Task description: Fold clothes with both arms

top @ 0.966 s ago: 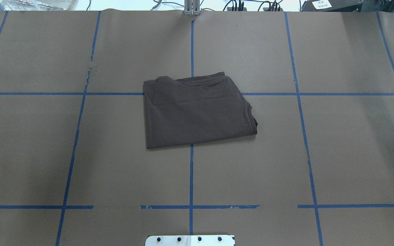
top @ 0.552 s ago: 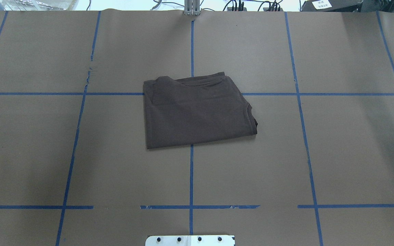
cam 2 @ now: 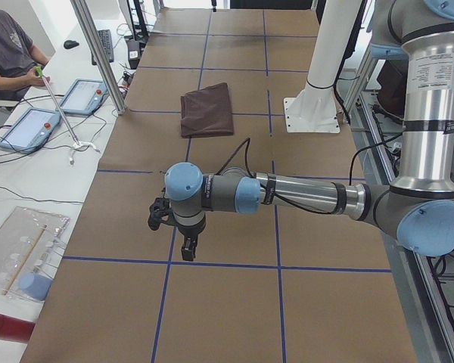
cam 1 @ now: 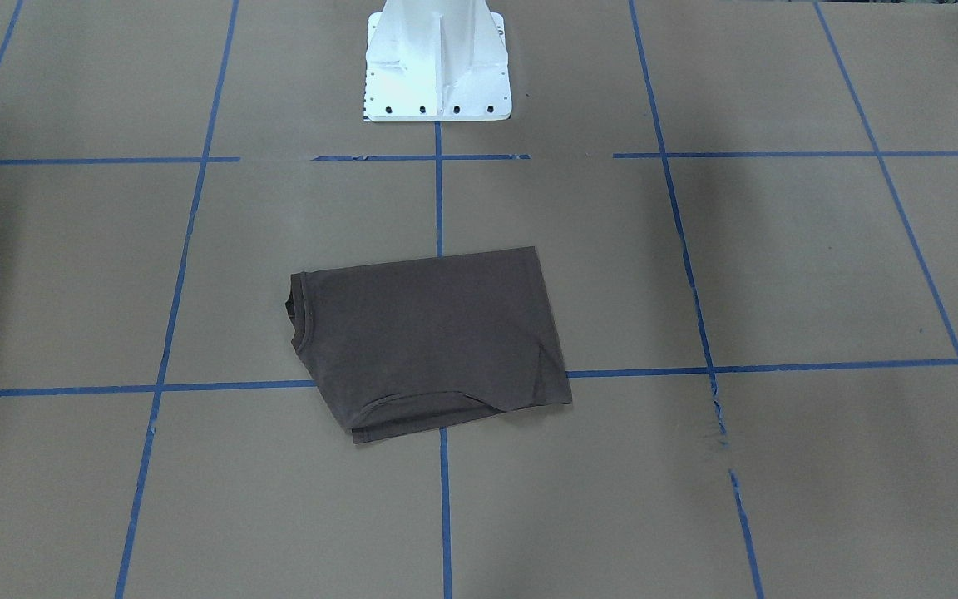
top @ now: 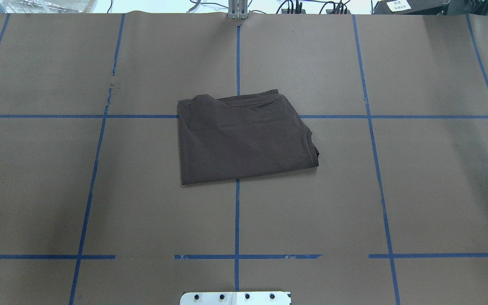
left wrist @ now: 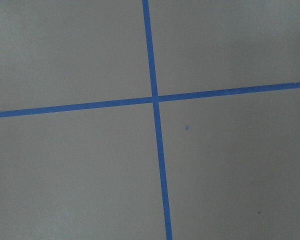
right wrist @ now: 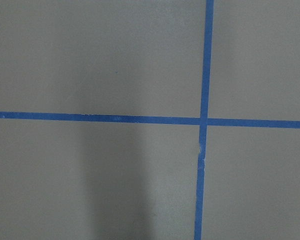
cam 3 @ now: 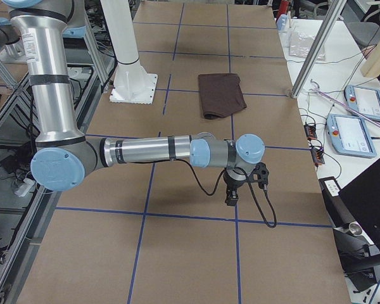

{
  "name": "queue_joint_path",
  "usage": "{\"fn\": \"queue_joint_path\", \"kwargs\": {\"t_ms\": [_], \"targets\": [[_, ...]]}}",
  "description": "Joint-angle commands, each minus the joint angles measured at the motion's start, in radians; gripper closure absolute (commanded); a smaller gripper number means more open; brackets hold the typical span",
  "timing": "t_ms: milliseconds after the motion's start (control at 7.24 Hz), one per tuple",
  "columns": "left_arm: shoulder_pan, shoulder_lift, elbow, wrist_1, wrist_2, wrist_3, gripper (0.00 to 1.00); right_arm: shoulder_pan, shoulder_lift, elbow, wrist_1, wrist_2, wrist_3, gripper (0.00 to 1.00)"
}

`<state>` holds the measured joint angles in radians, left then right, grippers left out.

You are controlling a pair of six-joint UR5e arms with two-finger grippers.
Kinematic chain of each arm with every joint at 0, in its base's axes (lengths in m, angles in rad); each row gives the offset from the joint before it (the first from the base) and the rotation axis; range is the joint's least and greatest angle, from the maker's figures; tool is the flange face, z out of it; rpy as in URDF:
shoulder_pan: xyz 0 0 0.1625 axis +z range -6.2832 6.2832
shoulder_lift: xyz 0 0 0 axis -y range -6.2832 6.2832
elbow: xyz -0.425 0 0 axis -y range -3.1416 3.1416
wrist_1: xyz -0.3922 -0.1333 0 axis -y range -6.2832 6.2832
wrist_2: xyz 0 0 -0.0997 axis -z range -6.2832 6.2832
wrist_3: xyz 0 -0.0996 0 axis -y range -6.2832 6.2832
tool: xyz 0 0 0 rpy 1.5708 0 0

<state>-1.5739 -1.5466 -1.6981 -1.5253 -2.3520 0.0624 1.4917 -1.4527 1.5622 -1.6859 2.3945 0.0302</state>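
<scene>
The clothes are one dark brown T-shirt (top: 244, 137), folded into a compact rectangle near the table's centre, collar edge toward the right in the overhead view. It also shows in the front-facing view (cam 1: 429, 341) and small in both side views (cam 2: 206, 110) (cam 3: 221, 95). Neither arm touches it. The left gripper (cam 2: 178, 234) hangs well above bare paper far from the shirt, and so does the right gripper (cam 3: 239, 185). Each shows only in a side view, so I cannot tell whether it is open or shut. Both wrist views show only brown paper and blue tape.
Brown paper with a blue tape grid (top: 237, 220) covers the table. The white pedestal base (cam 1: 437, 66) stands at the robot's edge. A seated person (cam 2: 11, 45), tablets (cam 2: 83, 94) (cam 3: 367, 101) and metal posts (cam 2: 98, 53) lie along the far side.
</scene>
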Motion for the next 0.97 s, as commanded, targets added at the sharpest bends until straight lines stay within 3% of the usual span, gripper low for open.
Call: {"fn": "queue_joint_path", "kwargs": {"t_ms": [0, 828], "targets": [[0.000, -0.006, -0.008, -0.012, -0.001, -0.003, 0.00, -0.002, 0.000, -0.001, 0.000, -0.001, 0.001, 0.00], [0.002, -0.026, -0.008, -0.019, -0.001, -0.001, 0.00, -0.002, -0.012, 0.006, 0.000, 0.002, 0.002, 0.00]]}}
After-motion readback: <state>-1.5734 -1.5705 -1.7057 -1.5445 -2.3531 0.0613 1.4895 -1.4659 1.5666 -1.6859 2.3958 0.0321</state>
